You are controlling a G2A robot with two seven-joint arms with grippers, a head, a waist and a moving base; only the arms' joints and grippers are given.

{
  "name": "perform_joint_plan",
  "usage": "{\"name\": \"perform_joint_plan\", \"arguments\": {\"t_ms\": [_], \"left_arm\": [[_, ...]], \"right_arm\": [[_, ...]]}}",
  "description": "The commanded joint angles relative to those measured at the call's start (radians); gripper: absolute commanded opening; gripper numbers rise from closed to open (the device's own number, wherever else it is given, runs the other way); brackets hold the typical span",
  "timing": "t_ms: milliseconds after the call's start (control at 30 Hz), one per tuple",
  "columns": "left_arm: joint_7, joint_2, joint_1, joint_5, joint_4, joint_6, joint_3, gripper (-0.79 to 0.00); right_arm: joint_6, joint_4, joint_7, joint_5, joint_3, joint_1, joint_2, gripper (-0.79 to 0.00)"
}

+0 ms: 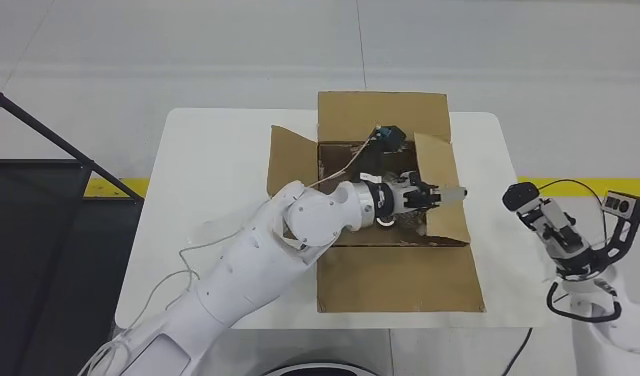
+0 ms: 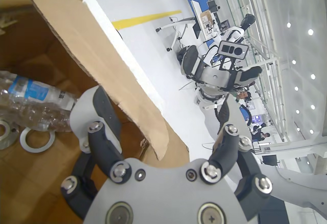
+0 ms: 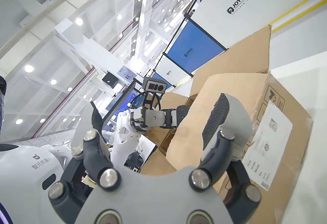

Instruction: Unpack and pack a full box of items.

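Over the right side of the cardboard box [image 1: 395,281], the left gripper [image 1: 450,194] hangs low with its jaws spread wide and nothing in them. The box's right flap [image 2: 102,51] stands between the two fingers [image 2: 102,110], one inside the box and the other outside it. The box sits open near the middle of the white surface [image 1: 220,196].

On the box floor, just beyond the inner finger, lies a crushed clear bottle [image 2: 30,99] with a blue label. Two flat metal rings [image 2: 37,139] lie beside it. The right gripper [image 1: 520,198] is also wide open and empty, well apart from the box off the right edge of the surface.

The step looks like opening the box, with the left gripper pushing the right flap outward. To do it well:

- Keep the inner finger behind the flap and sweep outward to fold it open.
- Push gently, so the light box is not dragged along.
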Motion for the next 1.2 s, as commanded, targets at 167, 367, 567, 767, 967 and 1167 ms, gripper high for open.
{"name": "perform_joint_plan", "arguments": {"t_ms": [167,367,567,767,967,1167], "left_arm": [[-0.048,-0.025,-0.092,0.008,0.013,0.021,0.046,0.0],[-0.068,-0.057,-0.175,-0.009,0.083,0.029,0.092,0.0],[-0.04,-0.101,-0.242,-0.07,0.18,-0.006,0.147,0.0],[0.013,-0.159,-0.297,-0.125,0.302,-0.077,0.216,0.0],[0.037,-0.219,-0.343,-0.157,0.429,-0.129,0.275,0.0],[0.046,-0.281,-0.381,-0.193,0.568,-0.168,0.315,0.0]], "right_arm": [[-0.036,-0.016,0.001,0.032,0.027,-0.034,0.001,0.0],[-0.075,-0.047,-0.008,0.058,0.061,-0.078,0.0,0.0],[-0.118,-0.08,-0.038,0.078,0.101,-0.126,-0.003,0.0],[-0.165,-0.093,-0.078,0.103,0.156,-0.177,-0.008,0.0],[-0.203,-0.097,-0.107,0.123,0.209,-0.227,-0.013,0.0],[-0.228,-0.105,-0.108,0.149,0.243,-0.267,-0.018,0.0]]}}
